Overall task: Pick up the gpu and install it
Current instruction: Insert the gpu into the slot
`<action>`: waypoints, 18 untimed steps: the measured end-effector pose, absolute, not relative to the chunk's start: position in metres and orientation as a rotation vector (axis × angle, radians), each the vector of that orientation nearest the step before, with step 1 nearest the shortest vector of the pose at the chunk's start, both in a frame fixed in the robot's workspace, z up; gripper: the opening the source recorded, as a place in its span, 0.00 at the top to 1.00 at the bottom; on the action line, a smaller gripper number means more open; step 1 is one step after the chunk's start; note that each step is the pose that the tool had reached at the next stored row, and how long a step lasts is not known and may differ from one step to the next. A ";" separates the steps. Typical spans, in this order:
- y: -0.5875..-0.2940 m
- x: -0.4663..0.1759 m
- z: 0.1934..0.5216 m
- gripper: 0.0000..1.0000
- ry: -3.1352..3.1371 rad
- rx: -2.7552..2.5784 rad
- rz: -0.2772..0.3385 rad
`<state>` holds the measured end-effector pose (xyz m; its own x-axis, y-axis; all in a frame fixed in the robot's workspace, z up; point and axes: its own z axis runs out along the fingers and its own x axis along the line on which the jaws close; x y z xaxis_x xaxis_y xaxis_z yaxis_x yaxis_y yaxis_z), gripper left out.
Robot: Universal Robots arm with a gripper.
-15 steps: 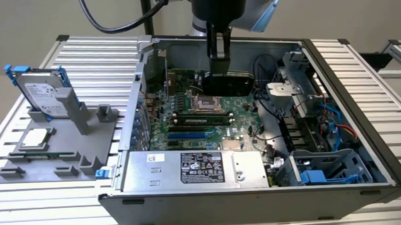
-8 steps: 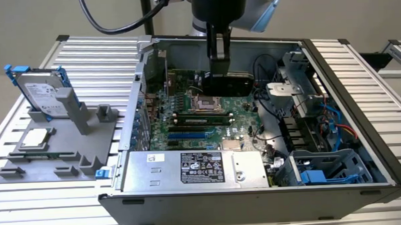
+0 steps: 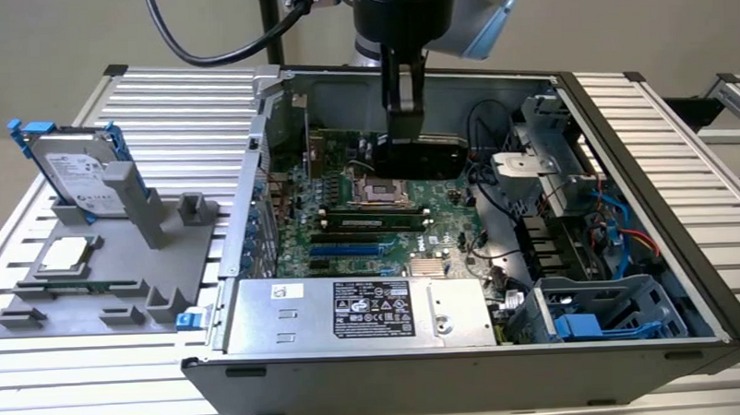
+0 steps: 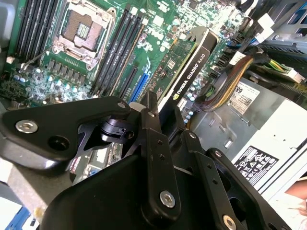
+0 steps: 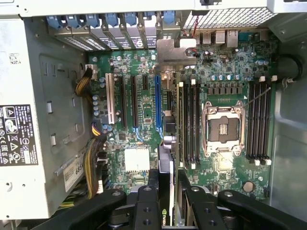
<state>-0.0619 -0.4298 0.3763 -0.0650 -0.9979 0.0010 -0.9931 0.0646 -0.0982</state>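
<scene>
My gripper is clamped on the gpu, jaws pressed to both of its flat faces. I hold it on edge at about the height of the computer case's rim, well above the motherboard, beside the blue slot

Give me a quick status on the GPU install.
Pincer shut on the gpu. Card held on edge over the motherboard, at about the height of the case's rim. Nothing seen blocking below.

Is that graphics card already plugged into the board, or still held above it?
Held above: the gpu hangs edge-down in the gripper, over the motherboard slots.
</scene>
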 end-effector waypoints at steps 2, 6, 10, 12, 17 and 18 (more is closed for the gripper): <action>-0.430 -0.062 0.376 1.00 2.243 -2.101 -0.111; -0.430 -0.062 0.375 1.00 2.242 -2.101 -0.111; -0.430 -0.062 0.374 1.00 2.242 -2.101 -0.111; -0.430 -0.062 0.374 1.00 2.242 -2.101 -0.111; -0.430 -0.062 0.372 1.00 2.243 -2.101 -0.111; -0.430 -0.062 0.372 1.00 2.242 -2.101 -0.111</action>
<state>-0.0619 -0.4298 0.3723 -0.0650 -0.9979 0.0010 -0.9931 0.0646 -0.0982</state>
